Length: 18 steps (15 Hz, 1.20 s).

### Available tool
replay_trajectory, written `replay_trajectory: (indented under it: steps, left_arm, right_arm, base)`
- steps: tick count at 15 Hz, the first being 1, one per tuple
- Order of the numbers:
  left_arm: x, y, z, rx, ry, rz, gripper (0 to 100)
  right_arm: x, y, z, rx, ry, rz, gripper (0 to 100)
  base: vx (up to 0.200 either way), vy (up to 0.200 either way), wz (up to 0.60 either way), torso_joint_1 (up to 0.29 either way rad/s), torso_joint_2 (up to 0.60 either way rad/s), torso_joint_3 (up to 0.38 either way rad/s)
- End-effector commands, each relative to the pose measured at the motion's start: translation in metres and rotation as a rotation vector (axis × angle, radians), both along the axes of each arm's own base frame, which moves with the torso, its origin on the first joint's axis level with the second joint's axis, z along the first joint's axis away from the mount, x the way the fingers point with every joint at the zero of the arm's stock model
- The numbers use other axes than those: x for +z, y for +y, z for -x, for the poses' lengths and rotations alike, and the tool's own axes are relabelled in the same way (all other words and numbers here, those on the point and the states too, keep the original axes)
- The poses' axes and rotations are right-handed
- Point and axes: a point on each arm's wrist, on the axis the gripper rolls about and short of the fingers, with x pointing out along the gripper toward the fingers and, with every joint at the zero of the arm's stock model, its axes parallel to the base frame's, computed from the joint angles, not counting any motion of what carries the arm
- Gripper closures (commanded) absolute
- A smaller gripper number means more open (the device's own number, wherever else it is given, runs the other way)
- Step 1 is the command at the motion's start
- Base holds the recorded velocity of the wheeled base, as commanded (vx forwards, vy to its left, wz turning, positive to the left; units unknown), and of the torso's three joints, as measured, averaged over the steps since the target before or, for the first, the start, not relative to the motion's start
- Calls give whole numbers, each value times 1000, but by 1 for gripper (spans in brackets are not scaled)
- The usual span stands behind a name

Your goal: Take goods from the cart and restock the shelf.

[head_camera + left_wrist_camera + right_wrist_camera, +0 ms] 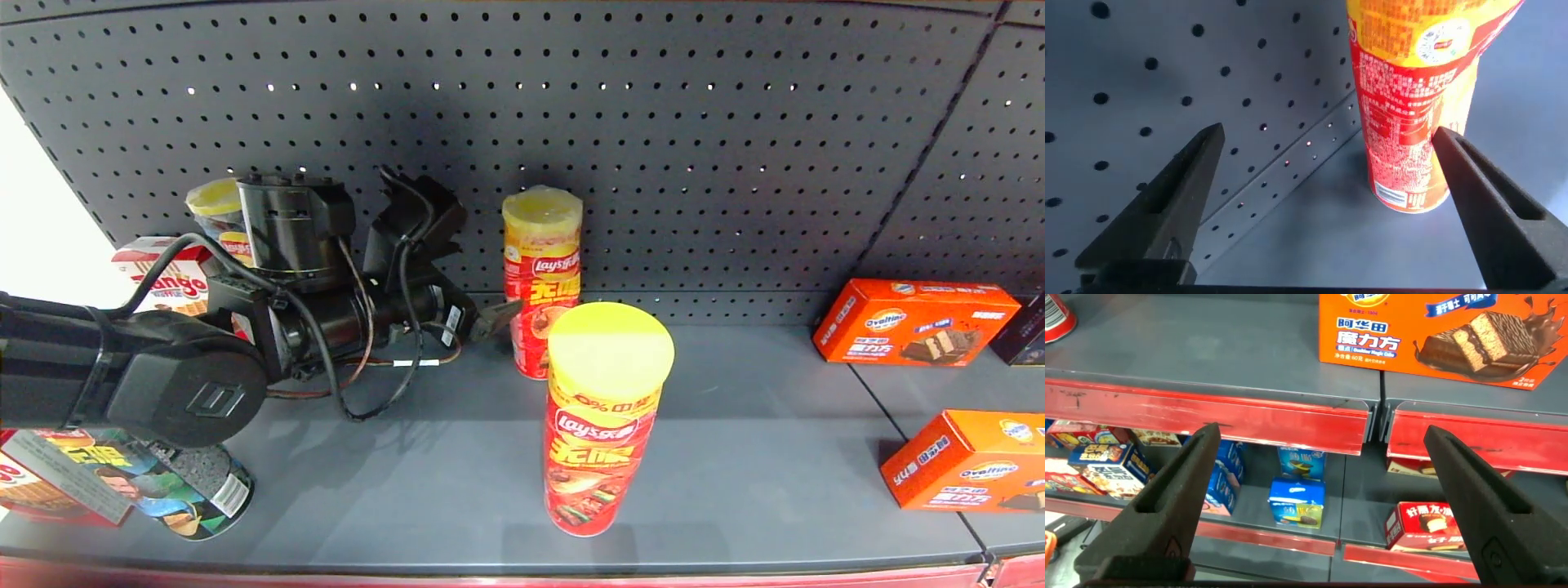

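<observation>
Two red chips cans with yellow lids stand upright on the grey shelf (759, 457): one at the back (543, 282) by the pegboard, one nearer the front (604, 416). My left arm reaches in from the left, and its gripper (498, 314) sits just left of the rear can. In the left wrist view this gripper (1328, 137) is open and holds nothing, with the rear can (1413, 106) just beyond its tips, nearer one finger (1486, 212). My right gripper (1323, 434) is open and empty, out in front of the shelf's red front strip (1208, 408).
Orange snack boxes (914, 320) (967, 461) lie on the right of the shelf. Behind my left arm stand another yellow-lidded can (216, 212) and a white and red box (163, 278). A can (196, 490) stands at front left. Lower shelves hold blue packs (1298, 502).
</observation>
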Motion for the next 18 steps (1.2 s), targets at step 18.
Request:
replay_trajectory:
  steps: [18]
  left_arm:
    - [-25,10,-3,124,26,-27,0]
  right_arm:
    - [0,0,0,0,1,1,0]
  base:
    - [0,0,0,0,0,0]
